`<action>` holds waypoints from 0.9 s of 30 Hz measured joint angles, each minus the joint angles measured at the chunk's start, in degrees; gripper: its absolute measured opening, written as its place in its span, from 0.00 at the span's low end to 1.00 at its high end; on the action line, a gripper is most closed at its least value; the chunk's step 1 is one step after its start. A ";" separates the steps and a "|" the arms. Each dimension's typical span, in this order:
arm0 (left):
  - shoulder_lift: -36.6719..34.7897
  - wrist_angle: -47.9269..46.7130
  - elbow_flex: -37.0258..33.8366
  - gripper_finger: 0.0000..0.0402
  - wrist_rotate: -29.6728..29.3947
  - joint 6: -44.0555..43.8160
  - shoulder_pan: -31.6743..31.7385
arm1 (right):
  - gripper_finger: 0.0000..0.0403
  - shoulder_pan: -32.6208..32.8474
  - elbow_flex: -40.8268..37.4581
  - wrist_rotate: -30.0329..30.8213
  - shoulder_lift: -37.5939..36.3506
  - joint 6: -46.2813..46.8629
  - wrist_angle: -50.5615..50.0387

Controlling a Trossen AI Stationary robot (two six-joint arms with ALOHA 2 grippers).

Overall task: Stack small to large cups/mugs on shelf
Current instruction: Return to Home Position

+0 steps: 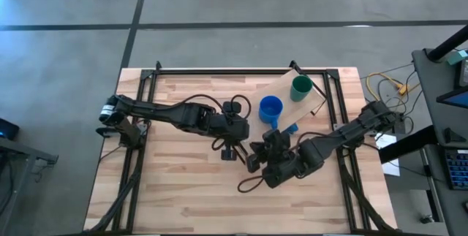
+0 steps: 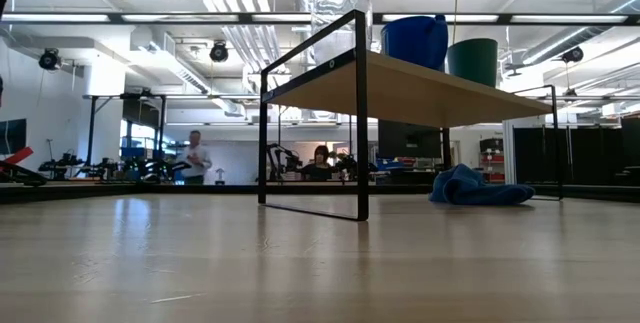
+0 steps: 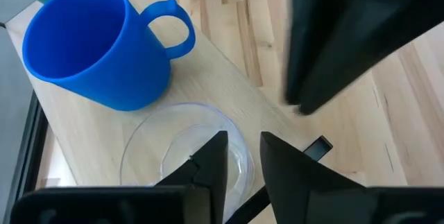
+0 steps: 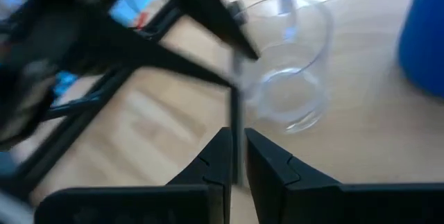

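The shelf (image 1: pixel 289 108) is a light plank on black wire legs (image 2: pixel 360 113). On it stand the blue mug (image 1: pixel 270 109), the dark green cup (image 1: pixel 301 87) and, at its near end, the clear glass cup (image 3: pixel 173 148), which also shows in the low view (image 2: pixel 340 23). My left gripper (image 3: pixel 243 158) comes down on the glass cup and is part open at its rim. My right gripper (image 4: pixel 237 154) hovers just beside the shelf's end edge (image 4: pixel 234 99), shut and empty, and faces the glass cup (image 4: pixel 291 78). My left gripper does not hold the clear glass cup. One finger (image 3: pixel 208 165) is inside the cup and the other (image 3: pixel 291 172) is outside. The fingers come from above, pointing down. The cup stands upright on the shelf's plank next to the blue mug.
A crumpled blue cloth (image 2: pixel 480 188) lies on the table under the shelf and shows beside it in the high view (image 1: pixel 291 128). The table's black frame rails (image 1: pixel 146 82) run along its edges. People show in the room beyond (image 2: pixel 195 153).
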 joint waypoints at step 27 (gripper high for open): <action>-38.32 -16.05 -11.93 0.18 3.97 -29.70 -9.36 | 0.08 19.34 5.88 17.19 -10.53 0.13 -33.77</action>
